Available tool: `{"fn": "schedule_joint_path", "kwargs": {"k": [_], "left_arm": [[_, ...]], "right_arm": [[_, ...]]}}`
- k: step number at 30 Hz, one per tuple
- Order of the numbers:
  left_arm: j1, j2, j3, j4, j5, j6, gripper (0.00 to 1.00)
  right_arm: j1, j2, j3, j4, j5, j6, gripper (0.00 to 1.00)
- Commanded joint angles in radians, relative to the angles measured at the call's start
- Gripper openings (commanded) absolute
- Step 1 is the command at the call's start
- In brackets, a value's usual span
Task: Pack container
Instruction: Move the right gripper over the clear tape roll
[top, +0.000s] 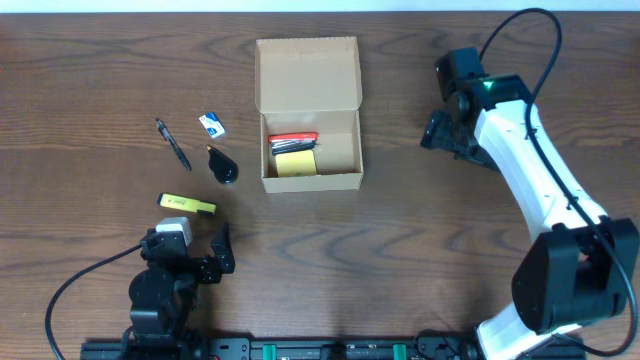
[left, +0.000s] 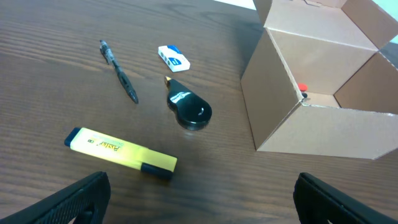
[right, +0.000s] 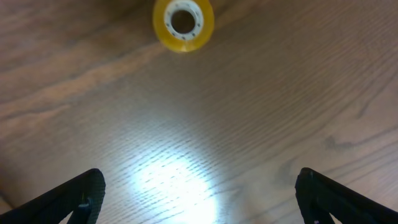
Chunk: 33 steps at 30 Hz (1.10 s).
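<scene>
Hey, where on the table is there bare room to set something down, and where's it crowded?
Bare wood: in front of the container, between it and the right gripper, and the far left corner. The container's right half is bare too. Crowded: left of it, where pen, eraser, black gadget and highlighter cluster.

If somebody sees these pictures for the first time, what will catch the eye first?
The open cardboard box, in the middle of the table, holds a yellow pad and a red item. Left of it lie a yellow highlighter, a pen and a small black object. The right wrist view shows a yellow tape roll on the wood.
</scene>
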Motion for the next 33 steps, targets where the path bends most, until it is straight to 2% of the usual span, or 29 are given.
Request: {"fn": "schedule_joint_path", "kwargs": {"k": [1,10,13,21,29,33], "left_arm": [[-0.004,-0.007,-0.018,0.003,-0.014,0.004,0.95],[-0.004,-0.007,-0.018,0.003,-0.014,0.004,0.95],[-0.004,-0.007,-0.018,0.003,-0.014,0.004,0.95],[-0.004,-0.007,-0.018,0.003,-0.014,0.004,0.95],[-0.004,-0.007,-0.018,0.003,-0.014,0.004,0.95],[-0.004,-0.007,-0.018,0.003,-0.014,0.004,0.95]], "right_arm": [[-0.004,-0.003,-0.021,0.002,0.035,0.015,0.99],[-0.003,-0.003,-0.023,-0.002,-0.088,0.018,0.99],[-0.003,-0.003,-0.023,-0.002,-0.087,0.095,0.99],[-0.005,-0.003,-0.024,-0.048,-0.014,0.09,0.99],[-0.084,-0.003,-0.026,-0.047,-0.005,-0.053,0.99],[-0.155,-0.003,-0.036,-0.032,-0.017,-0.179,0.99]]}}
